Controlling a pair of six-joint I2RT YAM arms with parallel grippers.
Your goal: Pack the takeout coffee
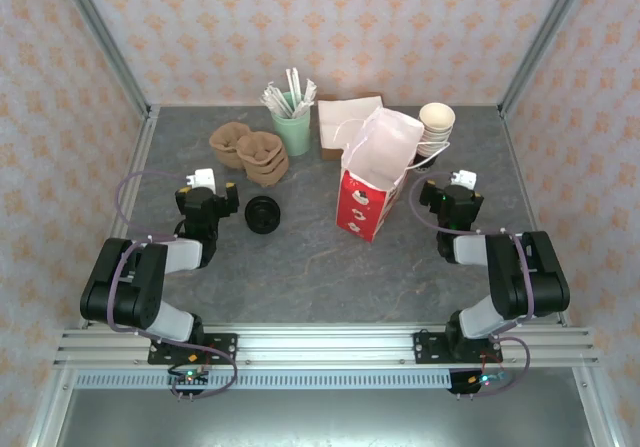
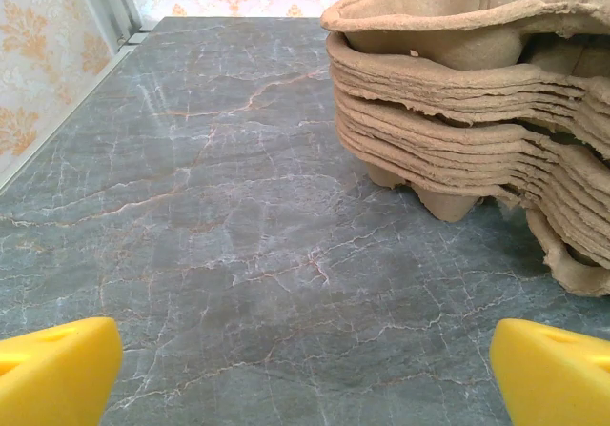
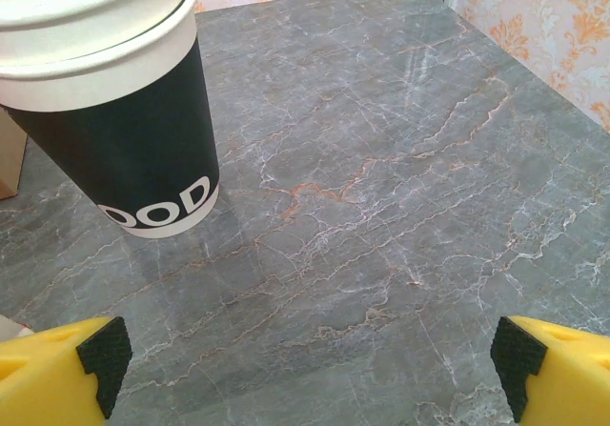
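Round black cup lids, with no cup under them, lie on the grey table left of the red bag [image 1: 368, 185]. The bag stands upright with its white-lined mouth open. My left gripper [image 1: 208, 195] hovers just left of the lids, apart from them. In the left wrist view the left gripper [image 2: 305, 378] is open, yellow fingertips [image 2: 57, 369] wide apart over bare table. My right gripper [image 1: 450, 193] is to the right of the bag. The right gripper [image 3: 310, 369] is open too, with nothing between its black pads [image 3: 103, 355].
A stack of pulp cup carriers [image 1: 250, 150] [image 2: 477, 111] lies behind the lids. A green cup of stirrers [image 1: 292, 117], a brown box [image 1: 345, 119] and stacked lidless cups [image 1: 436, 122] [image 3: 114, 92] line the back. Patterned walls enclose the table [image 1: 300, 277].
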